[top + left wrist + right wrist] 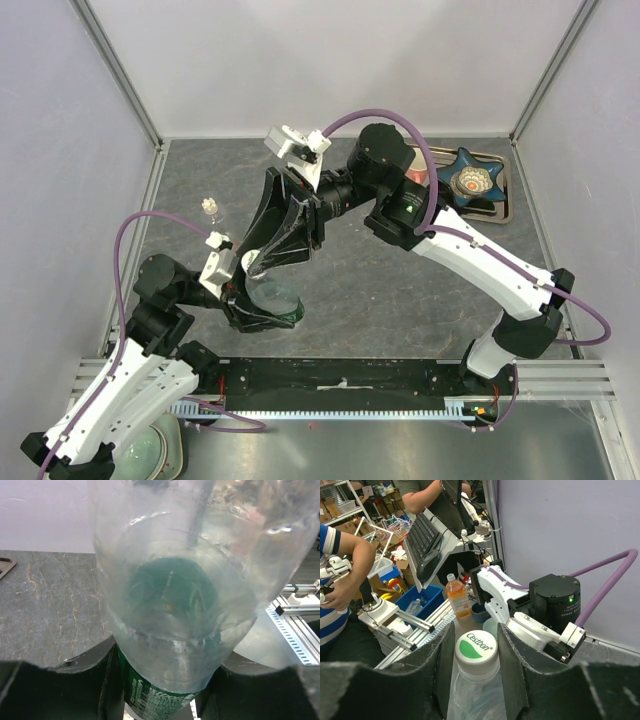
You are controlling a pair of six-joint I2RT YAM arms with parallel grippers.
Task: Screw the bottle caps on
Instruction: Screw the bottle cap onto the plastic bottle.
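Observation:
The clear bottle with the green label [282, 300] is tilted above the table, near the left arm. My left gripper [255, 305] is shut on its lower body; in the left wrist view the bottle [170, 595] fills the frame between my fingers [75, 685]. My right gripper [258, 262] is closed around the bottle's neck end. In the right wrist view a white cap with a green logo [476, 649] sits on the bottle [475, 697], pinched between my fingers [432, 670]. The tiny clear bottle [210, 207] stands at the left. The orange bottle [457, 596] stands beyond the cap.
A metal tray [508, 195] at the back right holds a blue star-shaped dish [472, 178]. An aluminium rail [400, 375] runs along the near edge. A round bowl [140, 455] sits off the table at the bottom left. People and a keyboard [422, 540] are outside the cell.

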